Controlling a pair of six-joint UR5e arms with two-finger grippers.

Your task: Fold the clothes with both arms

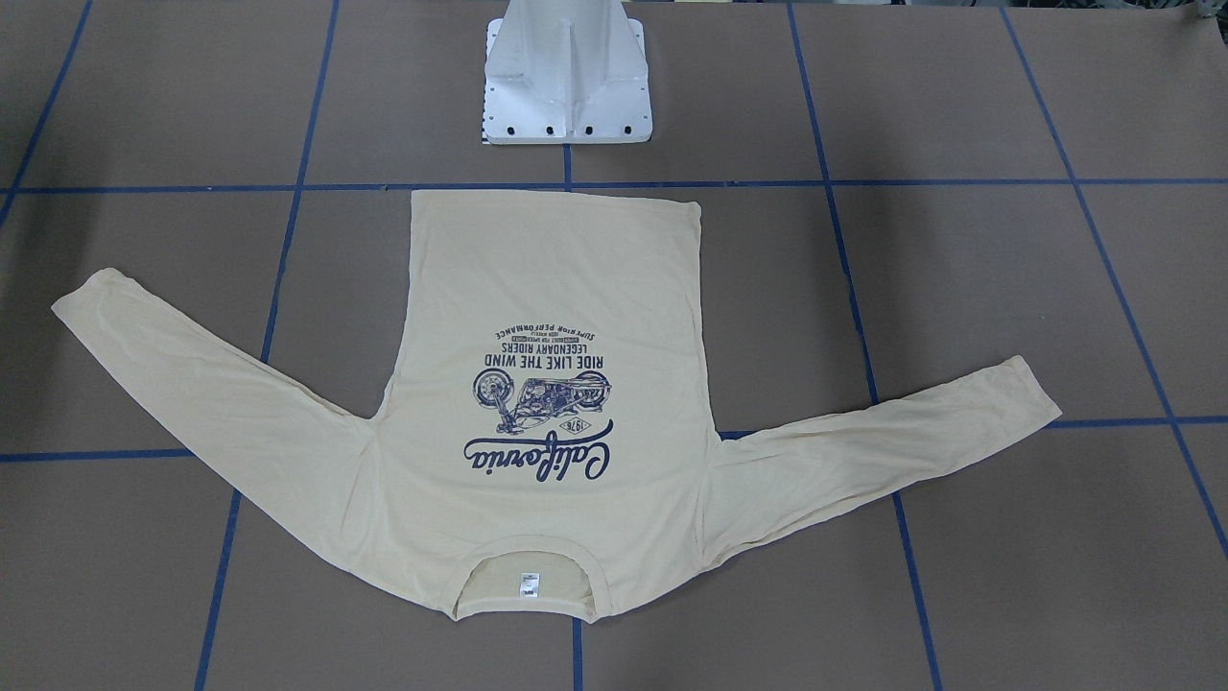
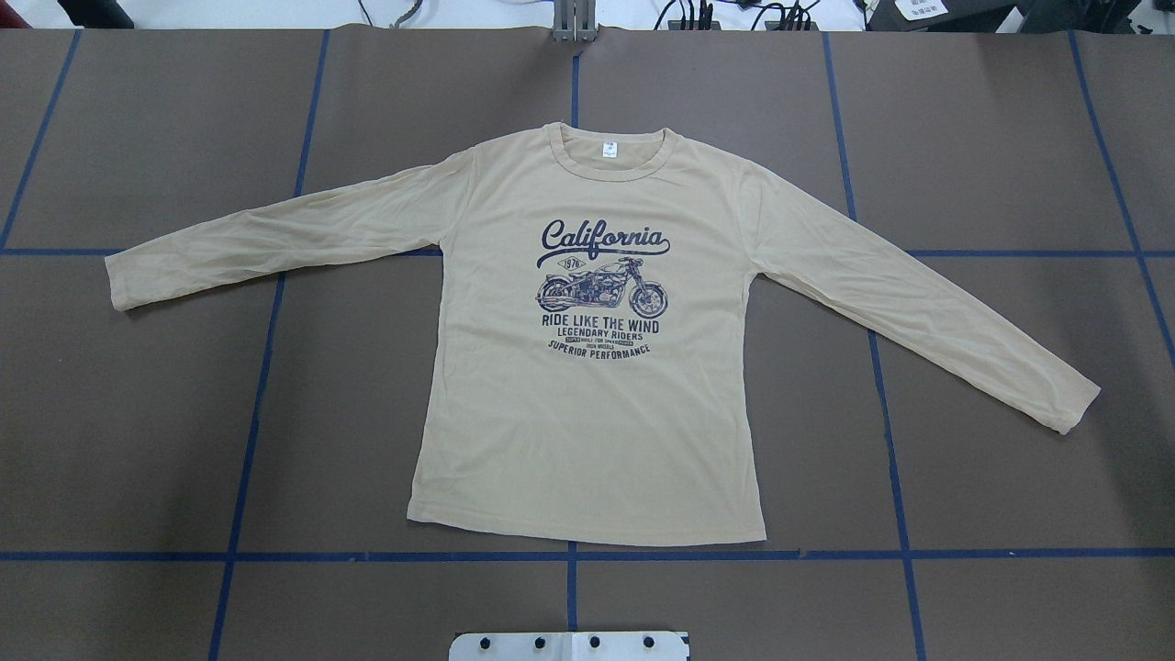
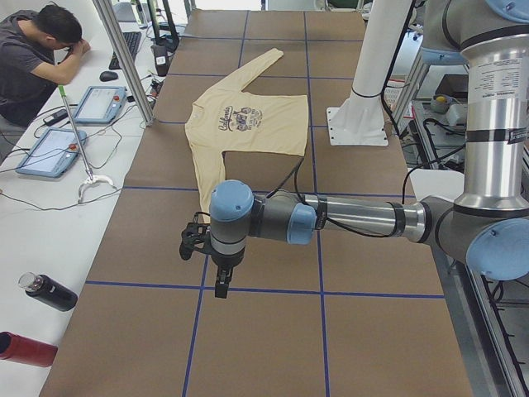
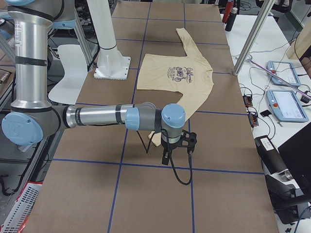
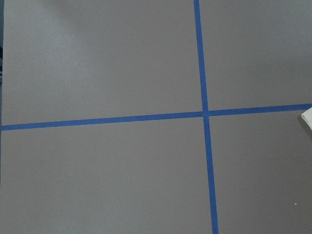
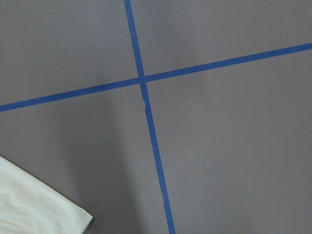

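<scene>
The cream-yellow long-sleeved shirt point(image 2: 587, 413) lies flat on the brown table, print side up, both sleeves spread out to the sides, the neck tag point(image 2: 608, 151) at the far edge. My left gripper point(image 3: 221, 285) hangs over bare table beyond the left sleeve's cuff point(image 5: 308, 118), seen only from the side; I cannot tell if it is open or shut. My right gripper point(image 4: 166, 159) hovers likewise just past the right sleeve's cuff point(image 6: 34, 209), and I cannot tell its state. Neither arm shows in the overhead or front-facing views.
The white pedestal base point(image 1: 566, 77) stands just behind the shirt's hem. Blue tape lines point(image 2: 569, 555) grid the table. A person point(image 3: 33, 58) sits at a side bench with tablets point(image 3: 50, 151) and bottles point(image 3: 50, 291).
</scene>
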